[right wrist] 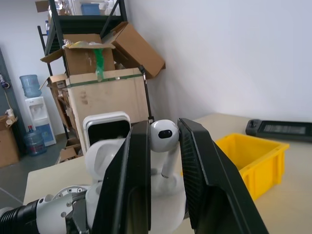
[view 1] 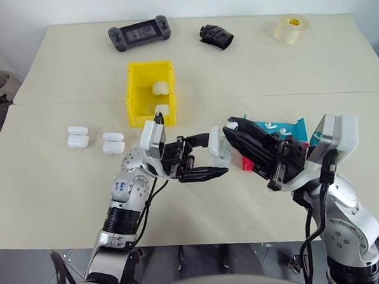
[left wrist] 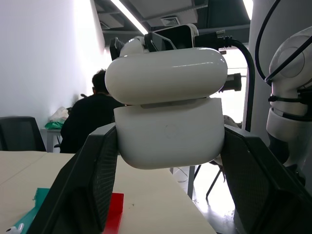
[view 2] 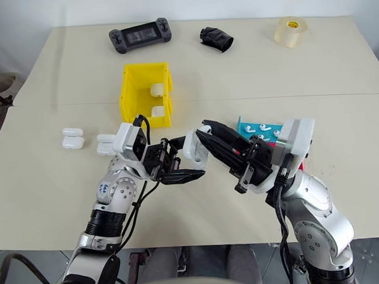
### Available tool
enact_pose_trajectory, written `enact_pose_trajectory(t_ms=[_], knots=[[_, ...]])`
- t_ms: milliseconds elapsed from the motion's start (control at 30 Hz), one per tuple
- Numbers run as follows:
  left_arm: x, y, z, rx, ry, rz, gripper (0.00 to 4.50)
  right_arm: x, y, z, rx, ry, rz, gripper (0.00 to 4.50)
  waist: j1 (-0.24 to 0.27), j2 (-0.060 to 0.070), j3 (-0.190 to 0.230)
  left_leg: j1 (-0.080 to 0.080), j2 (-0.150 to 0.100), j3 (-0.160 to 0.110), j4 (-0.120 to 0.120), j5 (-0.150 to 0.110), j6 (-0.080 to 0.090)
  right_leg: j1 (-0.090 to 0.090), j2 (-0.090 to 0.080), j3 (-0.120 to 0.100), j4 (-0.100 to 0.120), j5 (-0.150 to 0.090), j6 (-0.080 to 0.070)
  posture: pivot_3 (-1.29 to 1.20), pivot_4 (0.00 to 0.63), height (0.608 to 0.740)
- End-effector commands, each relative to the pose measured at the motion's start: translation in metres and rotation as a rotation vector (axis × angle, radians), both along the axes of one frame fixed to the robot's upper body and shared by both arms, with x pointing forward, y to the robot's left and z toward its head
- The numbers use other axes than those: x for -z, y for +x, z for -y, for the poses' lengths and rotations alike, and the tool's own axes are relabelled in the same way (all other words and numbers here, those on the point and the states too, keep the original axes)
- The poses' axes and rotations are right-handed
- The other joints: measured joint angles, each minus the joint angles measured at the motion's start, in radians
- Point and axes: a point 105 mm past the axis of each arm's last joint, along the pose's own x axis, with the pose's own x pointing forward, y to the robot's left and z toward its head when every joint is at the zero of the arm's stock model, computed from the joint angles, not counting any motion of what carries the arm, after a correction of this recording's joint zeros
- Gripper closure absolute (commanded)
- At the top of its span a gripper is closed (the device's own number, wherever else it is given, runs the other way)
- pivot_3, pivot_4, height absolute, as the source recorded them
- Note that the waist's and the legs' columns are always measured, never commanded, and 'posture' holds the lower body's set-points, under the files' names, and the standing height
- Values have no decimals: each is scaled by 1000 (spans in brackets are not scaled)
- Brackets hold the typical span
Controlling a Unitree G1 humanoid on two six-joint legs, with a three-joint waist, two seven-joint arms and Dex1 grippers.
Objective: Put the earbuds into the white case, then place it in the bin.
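Between the right tool's (right wrist: 163,165) fingers, an earbud (right wrist: 163,135); white case (right wrist: 105,168) just beyond.

White wall (right wrist: 234,48) — cardboard boxes (right wrist: 105,46) on dark shelving, perhaps a water dispenser (right wrist: 34,109).

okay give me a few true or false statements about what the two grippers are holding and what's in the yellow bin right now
1. The left gripper is shut on a white case. True.
2. The right gripper pinches an earbud between its fingers. True.
3. The yellow bin has nothing in it. False: two white cases lie inside.
4. The held case's lid is fully shut. False: the lid stands open above the body.
5. Two more white cases sit on the table to the left of the bin. True.
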Motion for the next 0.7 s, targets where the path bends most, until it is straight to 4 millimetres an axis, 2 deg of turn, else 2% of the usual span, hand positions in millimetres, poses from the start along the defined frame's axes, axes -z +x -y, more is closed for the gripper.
enact_pose_trajectory(t_ms=[33, 267, 400, 700], knots=[[-14, -2, 2, 6, -28, 55, 1704, -1, -2, 2, 7, 7, 26, 4035, 0, 0, 0, 0, 0, 0, 0, 0, 0, 0, 0, 0, 0, 0, 0, 0, 150, 740], [-18, -3, 3, 7, -42, 61, 1704, 9, -2, 1, 6, -13, 8, 4035, 0, 0, 0, 0, 0, 0, 0, 0, 0, 0, 0, 0, 0, 0, 0, 0, 150, 740], [-20, -1, 3, -6, -56, 62, 1704, 18, -4, 5, 5, -54, -17, 4035, 1, 0, 0, 0, 0, 0, 0, 0, 0, 0, 0, 0, 0, 0, 0, 0, 150, 740], [-21, 1, 2, -21, -59, 66, 1704, 24, -8, 16, -9, -125, -32, 4035, 0, 0, 0, 0, 0, 0, 0, 0, 0, 0, 0, 0, -1, 0, 0, 0, 150, 740]])
